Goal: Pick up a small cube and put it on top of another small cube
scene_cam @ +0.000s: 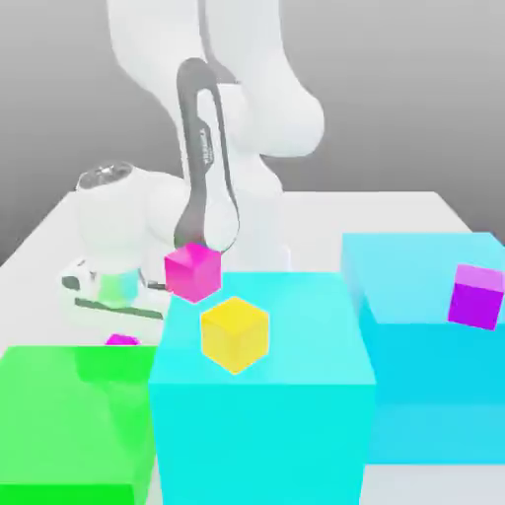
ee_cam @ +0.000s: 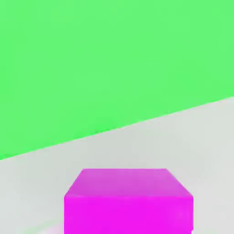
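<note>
Small magenta cube (ee_cam: 128, 201) sits on the white table (ee_cam: 183, 137) just beside the big green block (ee_cam: 91, 59); in the exterior view a sliver of it (scene_cam: 121, 340) peeks out behind that green block (scene_cam: 74, 419), next to the gripper (scene_cam: 110, 296). Cannot tell if the fingers are wide or closed; they are low behind the green block. Judged: rigid, light, flat-faced, probably slick, so pinch two opposite vertical sides at mid-height, centred. Candidate targets: pink cube (scene_cam: 192, 271) at the far corner of the large cyan block (scene_cam: 261, 395) from the camera, yellow cube (scene_cam: 235, 333) on top of that block, purple cube (scene_cam: 477, 295) on top of the second cyan block (scene_cam: 434, 266). Most of the magenta cube is hidden in the exterior view, and the hand view cuts off its lower edge.
</note>
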### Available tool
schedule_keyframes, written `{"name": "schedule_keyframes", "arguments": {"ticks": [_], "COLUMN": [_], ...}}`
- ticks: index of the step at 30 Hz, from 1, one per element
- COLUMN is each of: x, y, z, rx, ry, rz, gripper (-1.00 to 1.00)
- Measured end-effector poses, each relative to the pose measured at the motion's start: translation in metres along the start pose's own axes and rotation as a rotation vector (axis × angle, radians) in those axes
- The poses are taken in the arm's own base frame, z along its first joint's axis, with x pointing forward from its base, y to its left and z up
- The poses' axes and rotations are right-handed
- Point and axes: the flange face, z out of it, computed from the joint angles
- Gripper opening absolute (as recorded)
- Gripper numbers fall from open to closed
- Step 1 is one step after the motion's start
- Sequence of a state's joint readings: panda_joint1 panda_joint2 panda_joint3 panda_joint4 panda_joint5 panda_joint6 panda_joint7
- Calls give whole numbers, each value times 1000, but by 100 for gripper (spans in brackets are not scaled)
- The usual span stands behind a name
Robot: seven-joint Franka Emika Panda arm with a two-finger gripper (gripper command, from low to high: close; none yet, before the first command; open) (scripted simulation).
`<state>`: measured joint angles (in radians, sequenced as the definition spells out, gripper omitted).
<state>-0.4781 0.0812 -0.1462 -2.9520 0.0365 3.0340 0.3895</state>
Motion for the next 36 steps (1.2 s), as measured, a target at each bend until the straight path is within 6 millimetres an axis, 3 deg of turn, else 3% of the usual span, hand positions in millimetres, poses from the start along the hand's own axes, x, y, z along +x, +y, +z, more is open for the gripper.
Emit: {"name": "schedule_keyframes", "arguments": {"ticks": [5, 9, 12, 16, 20, 25, 26, 27, 30, 31, 36], "x": [-2, 30, 48, 50, 33, -11, -23, -31, -39, -40, -40], "y": [7, -23, -62, -127, -190, -255, -264, -270, -275, -275, -275], "z": [-29, -71, -110, -161, -218, -292, -296, -287, -245, -232, -232], "rx": [5, 21, 35, 44, 50, 52, 40, 25, 11, 10, 10], "ry": [-17, 9, 29, 33, 37, 43, 28, 9, -8, -9, -9], "rz": [61, 179, 226, 244, 258, 278, 275, 270, 266, 266, 266], "gripper": [-100, -100, -100, -100, -100, -100, -100, -100, -100, 100, 100]}}
